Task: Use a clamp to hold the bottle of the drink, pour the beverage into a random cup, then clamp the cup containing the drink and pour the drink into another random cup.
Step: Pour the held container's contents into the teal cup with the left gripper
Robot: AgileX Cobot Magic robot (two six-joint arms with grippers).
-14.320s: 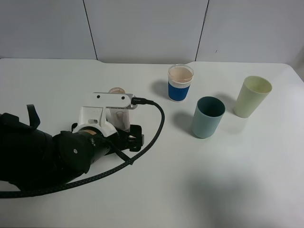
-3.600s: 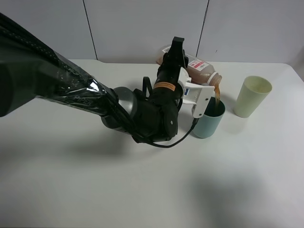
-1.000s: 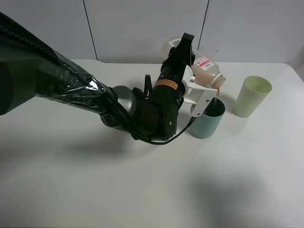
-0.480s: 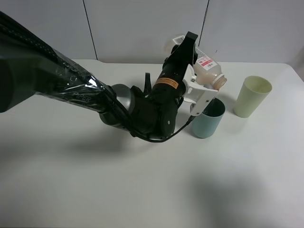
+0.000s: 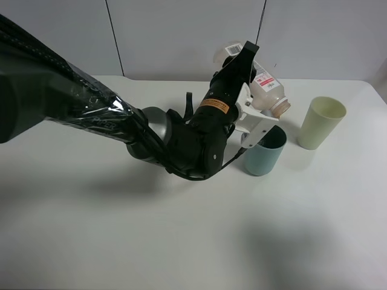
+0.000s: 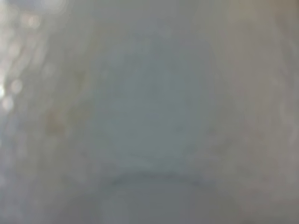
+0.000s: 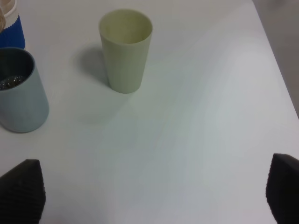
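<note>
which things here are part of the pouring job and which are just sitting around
In the job: bottle in the left gripper; blue-grey cup below its mouth; pale green cup, standing empty.
Just there: blue-banded cup, partly in view.

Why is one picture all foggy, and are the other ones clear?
Left wrist view: a grey blur all over, nothing can be made out, probably too close to the bottle. Exterior high view: sharp, with soft shadows on the table. Right wrist view: clear, the pale green cup throws a soft shadow.
</note>
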